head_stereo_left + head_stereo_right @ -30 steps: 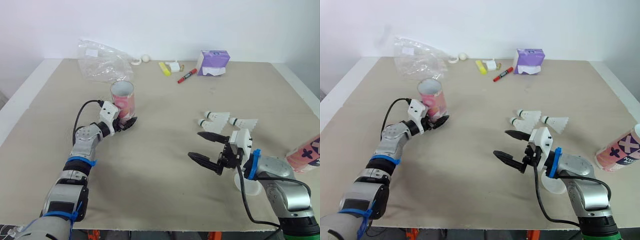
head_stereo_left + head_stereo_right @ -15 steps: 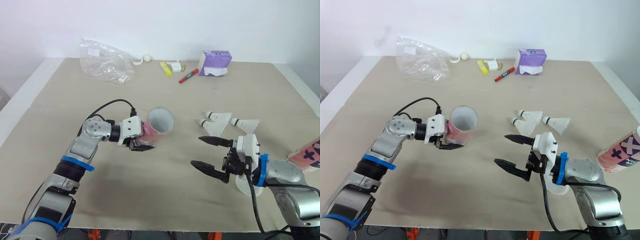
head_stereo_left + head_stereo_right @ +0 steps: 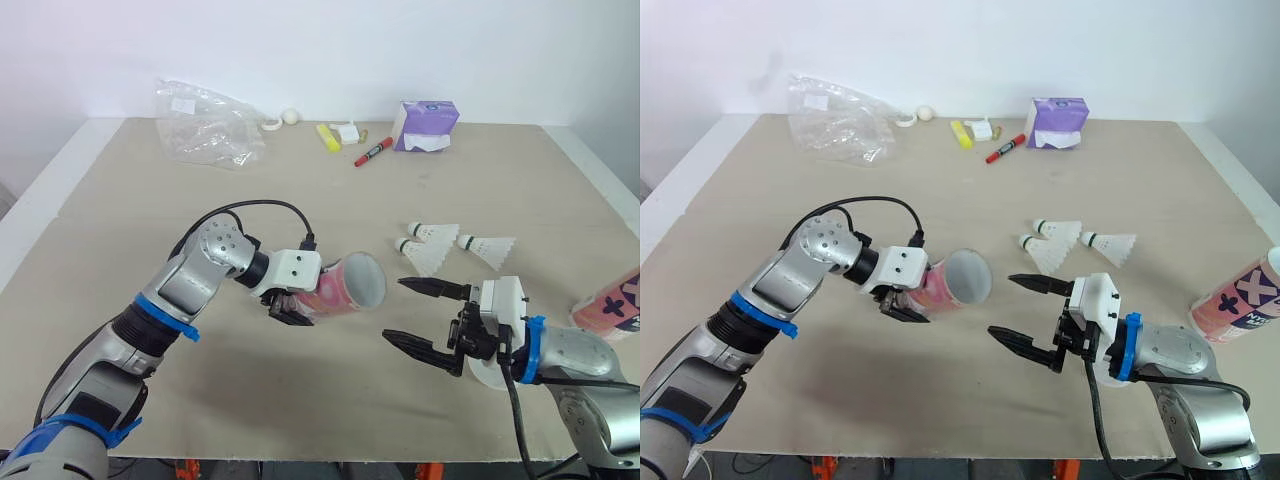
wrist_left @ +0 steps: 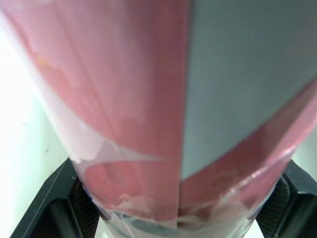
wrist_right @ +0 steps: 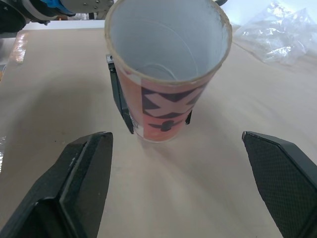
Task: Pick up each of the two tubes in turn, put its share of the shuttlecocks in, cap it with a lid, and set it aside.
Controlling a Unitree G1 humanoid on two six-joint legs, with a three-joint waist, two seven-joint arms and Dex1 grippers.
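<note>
My left gripper [image 3: 290,300] is shut on a pink patterned tube [image 3: 345,287], held tilted on its side above the table's middle with its open mouth facing right. The same tube [image 5: 166,74] looks hollow in the right wrist view and fills the left wrist view [image 4: 163,114]. My right gripper [image 3: 420,318] stands open just right of the tube's mouth, nothing between its fingers. Three white shuttlecocks [image 3: 440,245] lie on the table behind the right gripper. A second pink tube [image 3: 610,308] lies at the right edge. A white lid [image 3: 490,368] sits under my right forearm.
At the back of the table lie a crumpled clear plastic bag [image 3: 205,128], a small white ball [image 3: 290,116], a yellow highlighter [image 3: 329,138], a red marker [image 3: 373,152] and a purple tissue pack [image 3: 427,125].
My left arm has carried the tube from the table's left toward the middle and tipped it sideways, mouth toward the right gripper. The right gripper has stayed open, shifting slightly.
</note>
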